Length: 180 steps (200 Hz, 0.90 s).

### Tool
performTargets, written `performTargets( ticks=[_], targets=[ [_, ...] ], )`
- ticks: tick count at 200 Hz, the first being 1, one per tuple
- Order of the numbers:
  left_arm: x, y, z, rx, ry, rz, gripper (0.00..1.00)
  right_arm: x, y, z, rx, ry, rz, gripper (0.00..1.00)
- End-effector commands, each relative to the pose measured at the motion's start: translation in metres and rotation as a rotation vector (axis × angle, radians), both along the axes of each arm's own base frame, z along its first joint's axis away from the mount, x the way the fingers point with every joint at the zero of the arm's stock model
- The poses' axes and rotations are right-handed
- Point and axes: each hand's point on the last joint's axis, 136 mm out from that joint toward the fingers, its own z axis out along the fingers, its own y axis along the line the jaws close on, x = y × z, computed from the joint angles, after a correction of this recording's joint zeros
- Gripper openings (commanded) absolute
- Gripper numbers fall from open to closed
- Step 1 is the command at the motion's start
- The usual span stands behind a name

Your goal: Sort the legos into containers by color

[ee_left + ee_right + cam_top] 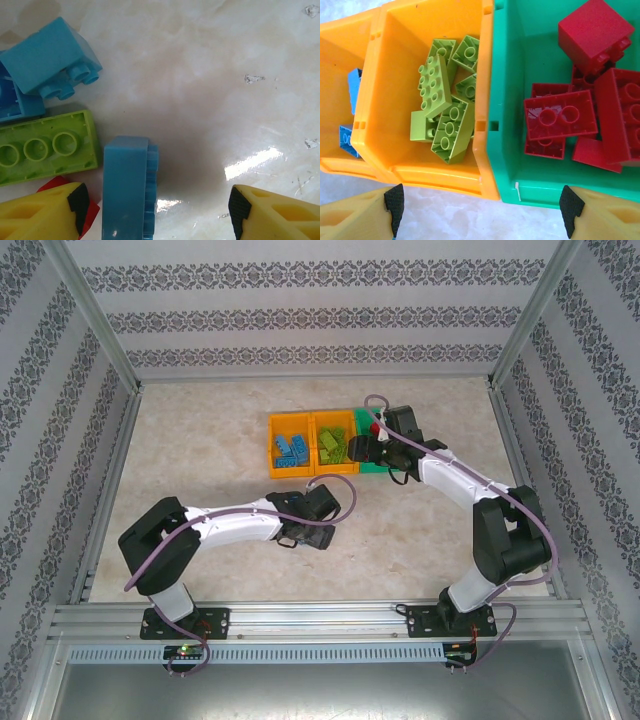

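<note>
My left gripper [159,205] is open low over the table, and a blue brick [127,192] lies on its side between the yellow fingers, close to the left one. Beside it lie a second blue brick [50,57] and a lime green brick [47,147], with a red brick [90,212] partly under the left finger. My right gripper [482,207] is open and empty over the near rims of the middle orange bin [420,175] and the green bin [540,192]. Lime bricks [447,112] fill the orange bin, red bricks [580,115] the green one.
The left orange bin [290,445] holds blue bricks [352,90]. The three bins stand in a row at the table's middle back, and my right gripper [368,450] covers part of the green one. My left gripper [300,528] is in front of the bins. Metal frame posts edge the table.
</note>
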Motion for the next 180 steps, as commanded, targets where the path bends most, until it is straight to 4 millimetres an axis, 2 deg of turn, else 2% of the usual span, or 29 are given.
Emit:
performTargets(
  ticks=[1,79,119,162,180],
  targets=[
    [0.0,-0.001,0.001,0.039,-0.011,-0.023,0.73,-0.002,-0.004,0.007,0.028,-0.015,-0.014,0.84],
    [-0.004,-0.006,-0.013,0.061,0.019,-0.036,0.64,0.0,-0.014,0.011,0.055,-0.019,-0.037,0.84],
    [-0.005,-0.01,-0.018,0.072,0.028,-0.045,0.54,-0.001,-0.019,0.011,0.064,-0.019,-0.047,0.84],
    [-0.008,-0.016,-0.027,0.092,0.047,-0.057,0.51,0.0,-0.021,0.011,0.073,-0.015,-0.054,0.84],
    [-0.008,-0.017,-0.03,0.094,0.051,-0.056,0.45,0.0,-0.022,0.011,0.076,-0.014,-0.056,0.84]
  ],
)
